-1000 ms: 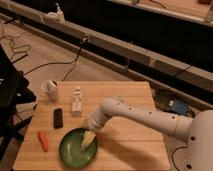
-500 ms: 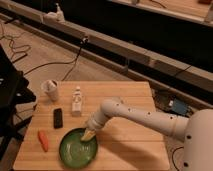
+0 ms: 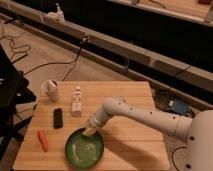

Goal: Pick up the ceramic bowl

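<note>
Closing gripper (image 3: 90,131) (seemingly) on ceramic bowl (image 3: 84,148) rim

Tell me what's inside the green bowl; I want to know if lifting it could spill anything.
The bowl looks empty, only glossy reflections inside. The claw sits over its upper right rim and hides that part of the inside.

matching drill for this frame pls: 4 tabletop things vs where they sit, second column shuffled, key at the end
Things:
1. ceramic bowl
2. white cup
3. orange carrot-like item
4. gripper

Places:
A. back left part of the wooden table
B. at the bowl's far right rim
C. front middle of the table, the largest item
D. front left, near the table's edge

Pairs: 1-C, 2-A, 3-D, 4-B
</note>
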You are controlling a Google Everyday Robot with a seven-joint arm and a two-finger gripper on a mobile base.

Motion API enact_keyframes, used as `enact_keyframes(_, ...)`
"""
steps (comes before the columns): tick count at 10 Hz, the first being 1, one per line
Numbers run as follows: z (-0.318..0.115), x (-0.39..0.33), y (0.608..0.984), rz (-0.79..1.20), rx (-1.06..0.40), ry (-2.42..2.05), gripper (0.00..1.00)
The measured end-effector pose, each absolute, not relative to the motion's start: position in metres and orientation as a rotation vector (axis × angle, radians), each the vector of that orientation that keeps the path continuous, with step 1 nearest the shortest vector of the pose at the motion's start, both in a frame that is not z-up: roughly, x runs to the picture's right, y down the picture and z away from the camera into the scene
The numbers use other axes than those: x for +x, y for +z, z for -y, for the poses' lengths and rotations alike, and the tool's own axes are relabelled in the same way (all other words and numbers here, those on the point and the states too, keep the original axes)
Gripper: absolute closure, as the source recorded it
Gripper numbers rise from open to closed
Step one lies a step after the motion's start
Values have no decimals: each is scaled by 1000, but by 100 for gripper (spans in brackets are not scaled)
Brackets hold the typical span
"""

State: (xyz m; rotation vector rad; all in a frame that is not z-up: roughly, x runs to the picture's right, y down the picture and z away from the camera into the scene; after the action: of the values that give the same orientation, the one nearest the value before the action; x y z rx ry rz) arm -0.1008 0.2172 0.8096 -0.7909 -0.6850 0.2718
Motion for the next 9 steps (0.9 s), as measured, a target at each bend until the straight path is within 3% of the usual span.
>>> enact_keyframes(6,-96,-42,776,677,-600,350,100)
enact_keyframes(9,-64,-22,758,656,-543,353,100)
